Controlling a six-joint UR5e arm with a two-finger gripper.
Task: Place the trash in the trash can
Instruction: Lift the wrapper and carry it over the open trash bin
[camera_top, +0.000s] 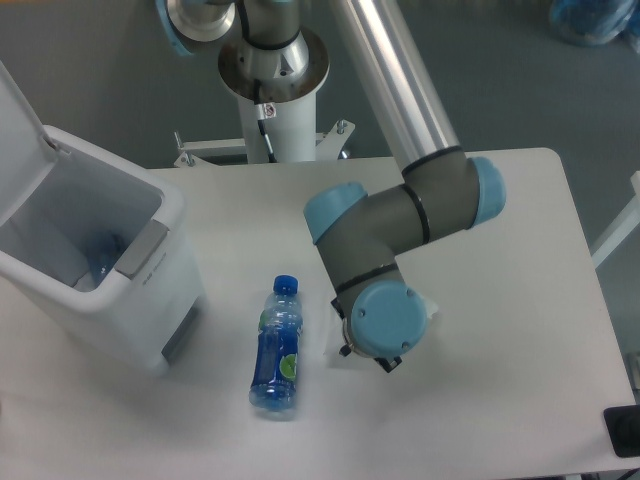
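Note:
The small blue-tinted bottle (278, 350) with a blue cap and green label lies on its side on the white table, cap pointing away, left of the arm. The arm's wrist (385, 318) points straight down to the right of the bottle and hides the gripper beneath it, so I cannot tell how the fingers stand. A whitish wrapper edge (431, 311) peeks out from under the wrist on its right side. The white trash can (150, 275) stands at the left with its lid (18, 140) swung open.
Something bluish (103, 258) lies inside the trash can. The arm's base post (275, 95) stands behind the table's far edge. The table's right edge (590, 290) is near the arm's elbow. A dark object (625, 430) sits at the front right corner.

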